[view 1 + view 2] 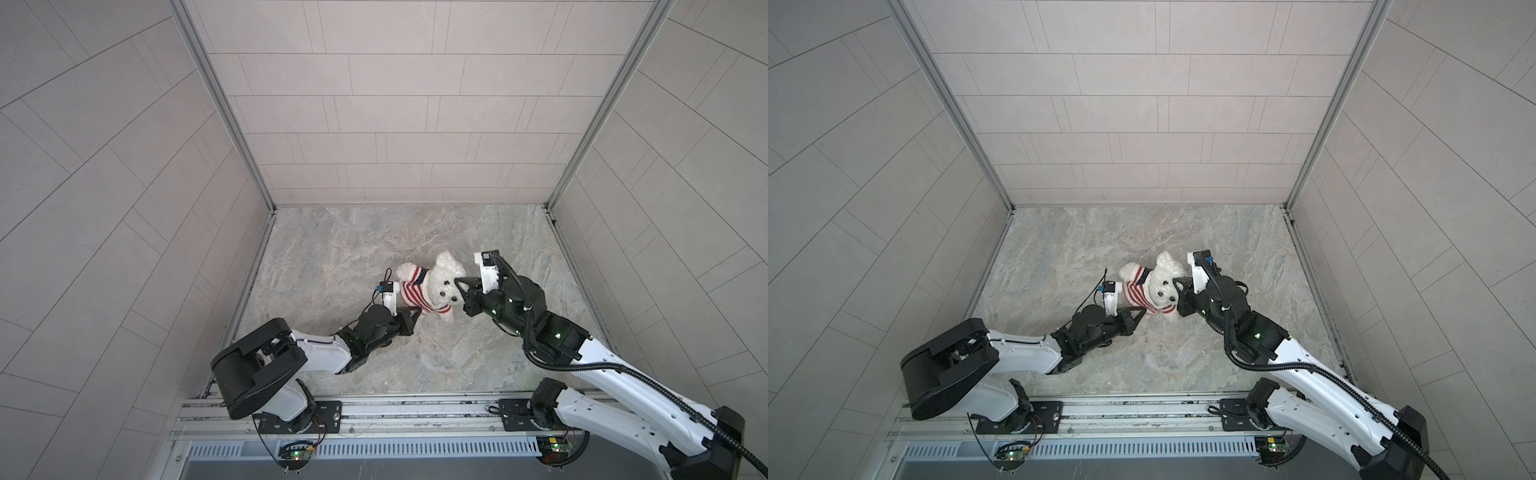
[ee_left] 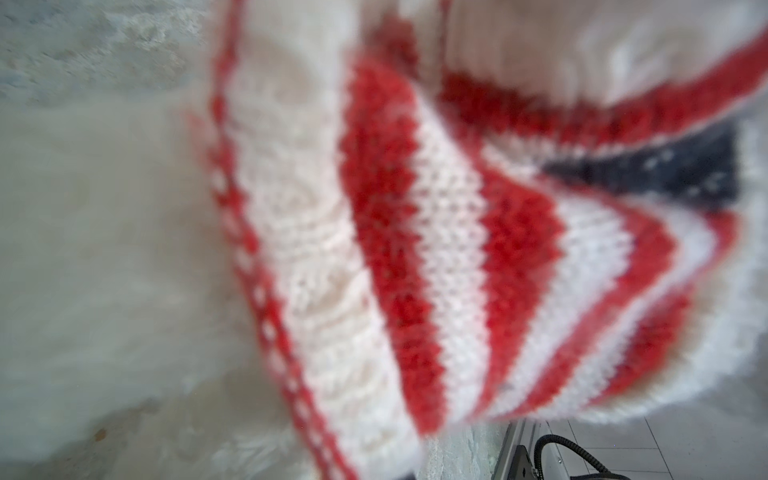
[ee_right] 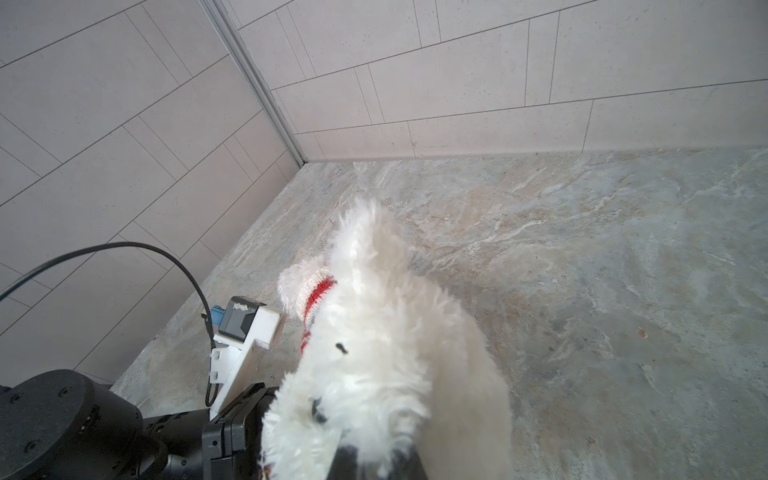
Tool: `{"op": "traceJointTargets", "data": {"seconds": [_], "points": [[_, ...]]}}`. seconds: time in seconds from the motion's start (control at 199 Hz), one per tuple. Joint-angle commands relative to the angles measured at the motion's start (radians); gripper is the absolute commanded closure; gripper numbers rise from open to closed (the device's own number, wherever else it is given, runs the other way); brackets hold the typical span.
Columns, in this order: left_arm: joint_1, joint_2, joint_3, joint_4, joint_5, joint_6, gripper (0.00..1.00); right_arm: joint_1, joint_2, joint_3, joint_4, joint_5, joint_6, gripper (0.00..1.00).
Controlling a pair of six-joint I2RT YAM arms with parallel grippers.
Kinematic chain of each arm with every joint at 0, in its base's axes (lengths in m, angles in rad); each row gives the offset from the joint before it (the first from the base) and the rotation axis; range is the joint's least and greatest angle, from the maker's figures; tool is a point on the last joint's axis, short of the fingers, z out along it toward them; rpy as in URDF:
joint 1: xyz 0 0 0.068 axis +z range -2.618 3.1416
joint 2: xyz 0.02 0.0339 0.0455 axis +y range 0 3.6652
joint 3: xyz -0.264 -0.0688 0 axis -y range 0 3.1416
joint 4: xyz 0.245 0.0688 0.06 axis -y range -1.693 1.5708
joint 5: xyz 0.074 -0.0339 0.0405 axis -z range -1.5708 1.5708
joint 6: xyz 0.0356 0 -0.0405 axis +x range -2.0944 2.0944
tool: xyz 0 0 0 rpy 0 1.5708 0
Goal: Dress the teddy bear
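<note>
The small fluffy white plush teddy bear (image 1: 445, 281) lies in the lower middle of both top views on the grey marbled surface (image 1: 332, 249), between the two arms. It wears a red-and-white striped knit sweater (image 1: 412, 293), with a paw out of each sleeve. The right end effector (image 1: 460, 286) is clamped on the fur at the side of the bear's head. The left end effector (image 1: 417, 312) has its jaws together at the lower edge of the sweater. The left wrist view shows only blurred stripes, so I cannot tell if any knit is caught between them.

In my judgement, if the left side pulls with nothing caught, the hem will not come further down. If it did catch, a strong pull against a hold on fur only may let the head slip out, and the light bear would slide on the smooth surface. The loose knit could also stretch or twist.

The white camera mount (image 1: 389, 300) of the left arm and its thin black cable (image 1: 387, 275) stand just beside the bear's lower body and hide it in the top views. So it is not visible how far down the hem reaches. The two end effectors are near each other, with only the bear between them, and a careless move could make them collide.
</note>
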Motion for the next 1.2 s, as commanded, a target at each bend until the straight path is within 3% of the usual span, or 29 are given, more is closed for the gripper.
{"op": "traceJointTargets", "data": {"seconds": [0.0,0.211,0.547,0.632,0.732,0.903,1.199], "points": [[0.019,-0.016,-0.029,-0.024,-0.040,-0.025,1.00,-0.005,-0.024,-0.004,0.048,0.007,0.018,1.00],[0.018,-0.043,-0.006,-0.027,-0.003,-0.003,0.99,-0.007,-0.023,0.000,0.043,0.003,0.017,1.00],[-0.007,-0.193,-0.012,-0.215,-0.054,0.066,0.63,-0.007,-0.031,0.003,0.036,0.006,0.014,1.00],[-0.014,-0.245,-0.030,-0.272,-0.075,0.079,0.58,-0.007,-0.028,0.004,0.036,0.002,0.016,1.00],[-0.015,-0.318,-0.052,-0.341,-0.098,0.097,0.54,-0.007,-0.032,0.008,0.034,-0.007,0.012,1.00],[-0.018,-0.500,-0.059,-0.538,-0.107,0.162,0.39,-0.007,-0.034,0.050,-0.015,-0.066,-0.035,1.00],[-0.015,-0.789,-0.028,-0.870,-0.178,0.255,0.33,-0.008,0.015,0.137,-0.172,-0.087,-0.114,1.00]]}}
